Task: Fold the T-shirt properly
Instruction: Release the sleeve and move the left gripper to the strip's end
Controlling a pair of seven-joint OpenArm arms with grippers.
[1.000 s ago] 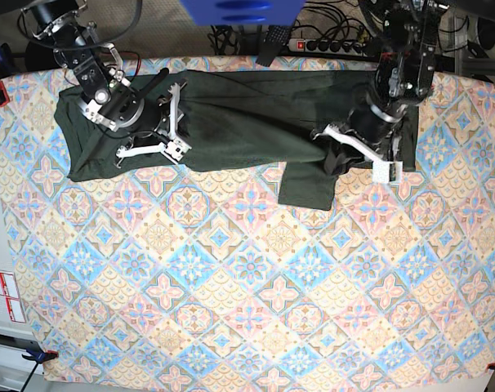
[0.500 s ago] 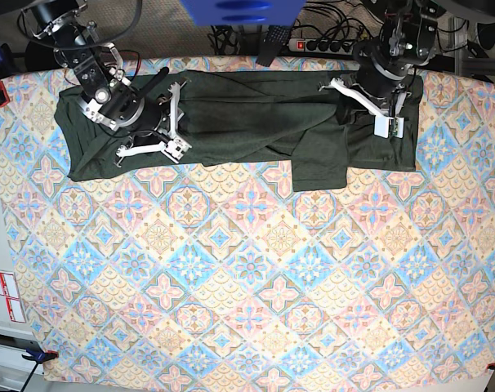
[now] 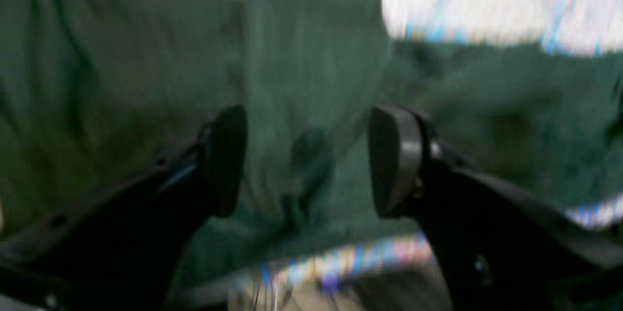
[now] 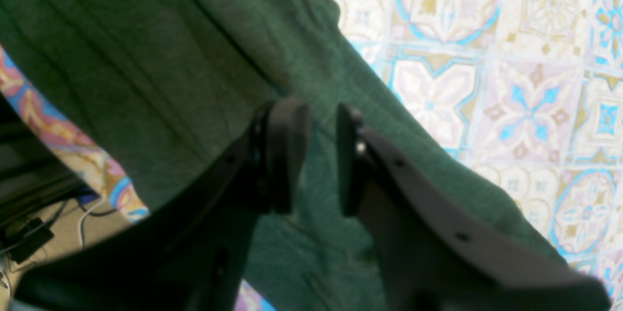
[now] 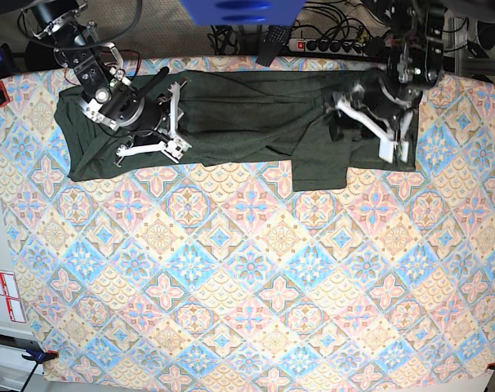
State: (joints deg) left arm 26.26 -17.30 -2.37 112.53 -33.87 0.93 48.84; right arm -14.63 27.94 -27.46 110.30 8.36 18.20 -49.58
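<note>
Olive T-shirt (image 5: 231,122) lies bunched along your table's (image 5: 231,286) far edge; left gripper (image 3: 306,160) gapes wide, empty above a sleeve, while right gripper (image 4: 321,155) hovers partly open above the fabric, holding nothing.

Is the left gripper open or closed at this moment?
Open. In the left wrist view the left gripper has its two fingers standing wide apart, and the T-shirt lies between and beyond them, not pinched.
</note>
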